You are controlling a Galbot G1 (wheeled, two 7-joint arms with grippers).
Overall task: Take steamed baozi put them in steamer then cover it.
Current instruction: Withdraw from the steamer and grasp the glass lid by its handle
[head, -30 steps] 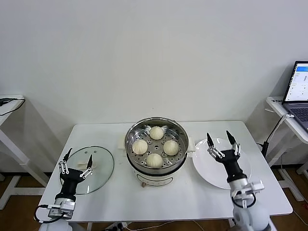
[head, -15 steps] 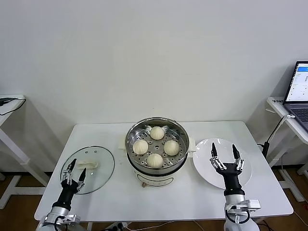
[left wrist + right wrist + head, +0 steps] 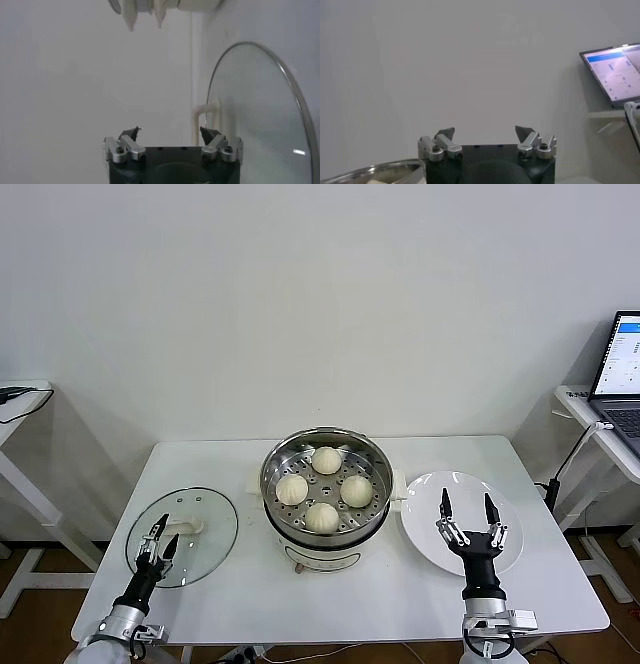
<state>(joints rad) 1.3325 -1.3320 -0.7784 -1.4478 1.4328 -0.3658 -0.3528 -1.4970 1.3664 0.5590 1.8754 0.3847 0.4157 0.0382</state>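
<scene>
Four cream-white baozi (image 3: 322, 488) sit on the perforated tray inside the shiny steel steamer (image 3: 274, 462) at the table's middle. The round glass lid (image 3: 200, 544) with a white handle lies flat on the table to the steamer's left; it also shows in the left wrist view (image 3: 260, 115). My left gripper (image 3: 159, 540) is open and empty, low at the lid's near edge, fingers held level. My right gripper (image 3: 469, 515) is open and empty, high over the near part of the white plate (image 3: 425, 524), fingers pointing up. The steamer rim shows in the right wrist view (image 3: 370, 171).
A laptop (image 3: 620, 379) stands on a side table at the far right. Another side table (image 3: 15, 399) is at the far left. A white wall rises behind the table (image 3: 240, 599).
Both arms have dropped lower toward the table's front edge. The left gripper's fingers have stayed wide open. Baozi, steamer and lid have not moved.
</scene>
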